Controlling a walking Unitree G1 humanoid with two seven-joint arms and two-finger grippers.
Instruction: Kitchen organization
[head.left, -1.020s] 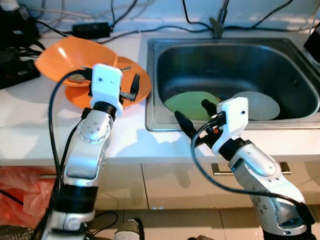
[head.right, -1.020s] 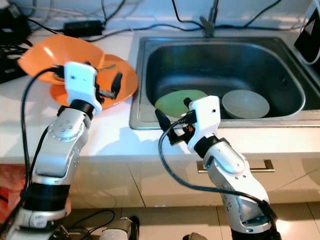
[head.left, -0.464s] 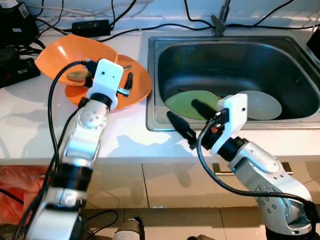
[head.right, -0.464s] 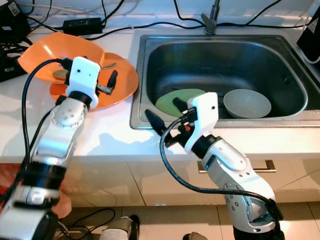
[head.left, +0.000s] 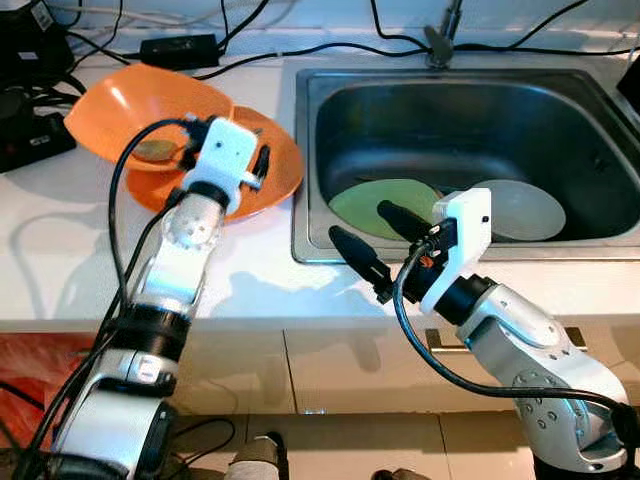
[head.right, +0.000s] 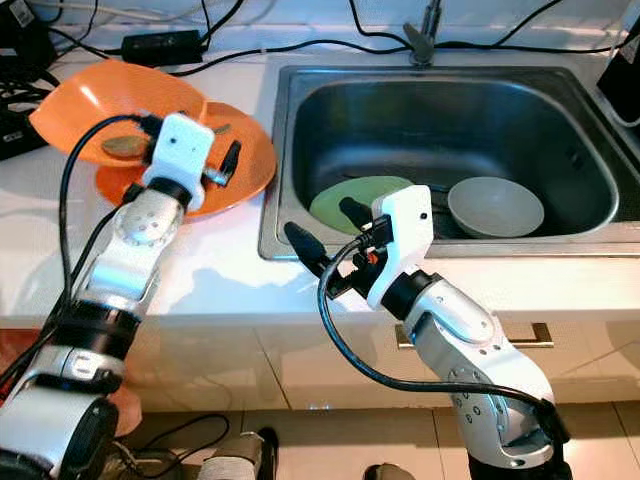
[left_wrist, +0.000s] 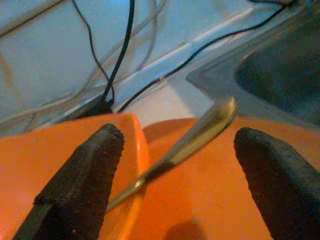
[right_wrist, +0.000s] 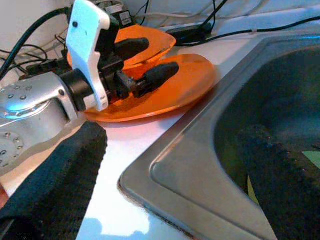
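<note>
Left gripper (left_wrist: 172, 165) is spread wide over the orange dishes on the white counter (head.left: 60, 250), holding nothing. Between its black fingers (left_wrist: 82, 180) in the left wrist view lies a metal spoon (left_wrist: 192, 135), handle resting across the rim of the orange bowl (head.left: 135, 105) and out over the orange plate (head.left: 280, 175), which sits just beside the sink (head.left: 305, 240). The spoon looks thin, stiff, polished and light, so I'd expect it to skid on glossy plastic; best bet is pinching the handle mid-length where it bridges off the bowl rim, since there's clearance under it there. Bowl and plate look like smooth moulded plastic, light and not fragile, bowl tilted up on the plate's far edge, so it may rock if nudged. Right gripper (head.left: 365, 235) is also gaping and empty, hovering over the sink's front rim with one finger over the counter and one over the basin. In the stainless basin: a flat green plate (head.left: 385, 205) and a pale grey bowl (head.right: 495, 205), touching or nearly so. Black cables (head.left: 330, 50) run along the back wall.
</note>
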